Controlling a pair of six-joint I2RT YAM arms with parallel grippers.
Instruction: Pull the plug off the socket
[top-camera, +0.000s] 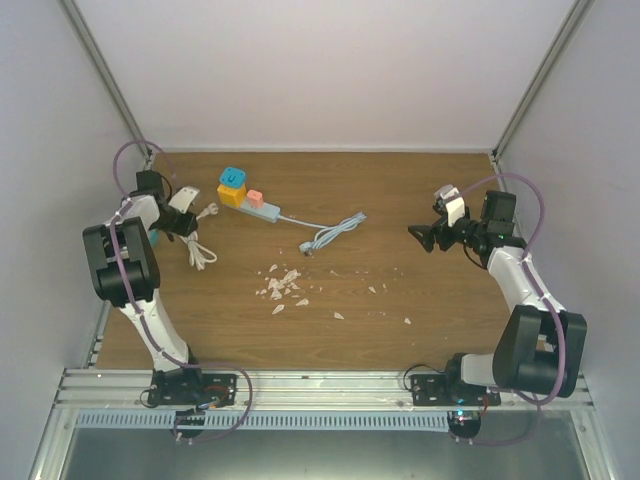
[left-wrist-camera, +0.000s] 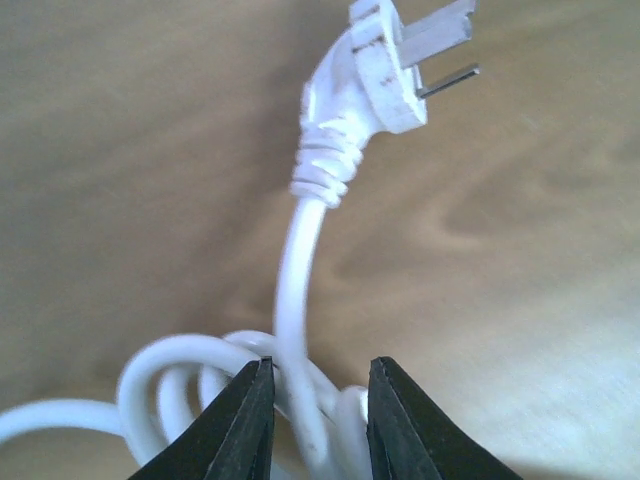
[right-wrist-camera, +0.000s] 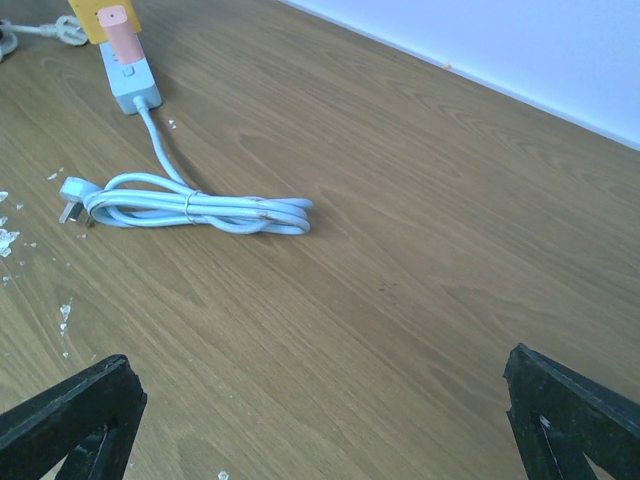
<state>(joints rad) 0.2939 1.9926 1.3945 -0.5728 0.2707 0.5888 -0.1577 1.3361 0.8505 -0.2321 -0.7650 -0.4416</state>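
The socket, a pale grey-blue power strip (top-camera: 268, 212), lies at the table's back left, and its near end shows in the right wrist view (right-wrist-camera: 131, 88). A yellow block (top-camera: 232, 195) with a blue cube (top-camera: 233, 178) on it, and a pink plug (top-camera: 255, 198), sit on the strip. Its thin pale cable (top-camera: 336, 232) lies bundled to its right (right-wrist-camera: 200, 212). My left gripper (top-camera: 188, 222) (left-wrist-camera: 320, 400) is closing on a coiled white cable (left-wrist-camera: 298, 300). That cable's white plug (left-wrist-camera: 372, 75) (top-camera: 210, 210) is free, prongs bare. My right gripper (top-camera: 425, 237) (right-wrist-camera: 320, 430) is open and empty over bare wood.
White crumbs (top-camera: 284, 285) are scattered mid-table and show at the left of the right wrist view (right-wrist-camera: 8, 238). A bit of teal (top-camera: 153, 238) shows under the left arm. Pale walls close the table's back and sides.
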